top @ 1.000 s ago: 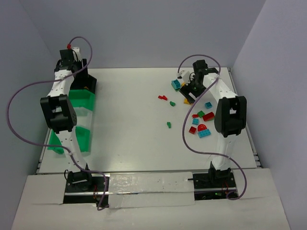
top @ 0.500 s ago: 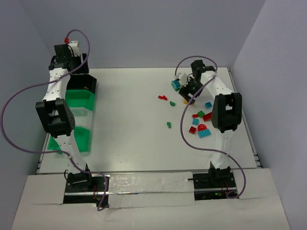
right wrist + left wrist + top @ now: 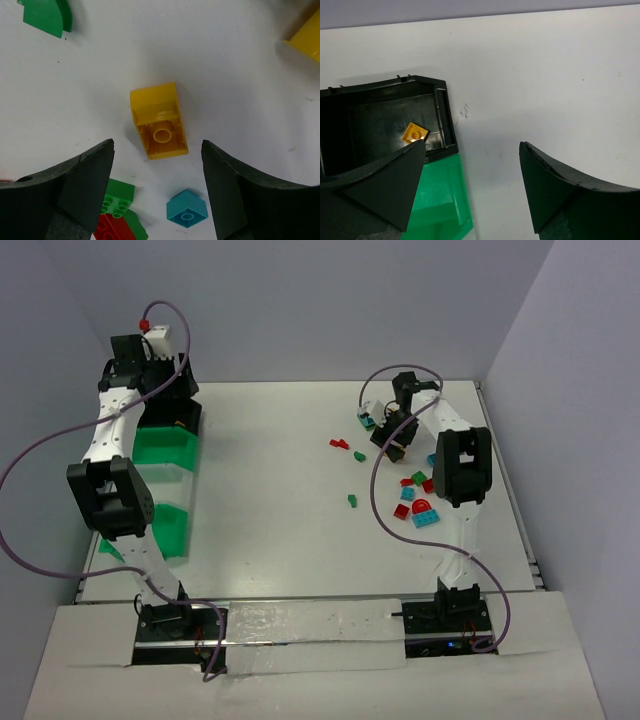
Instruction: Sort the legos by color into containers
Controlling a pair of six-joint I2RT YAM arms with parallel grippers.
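One orange brick [image 3: 414,133] in black bin [image 3: 380,107]; other legos [image 3: 424,506] loose on tabletop [image 3: 270,490], 3 o'clock. Left claw [image 3: 472,150] open, empty; right claw [image 3: 156,150] open astride yellow brick [image 3: 159,121].

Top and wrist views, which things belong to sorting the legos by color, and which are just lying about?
Job: yellow brick, teal brick, green brick, red brick; black bin holding an orange brick; green bin; left tool and right tool, both open.
Not the job: purple cables, pale strip between the arm bases.
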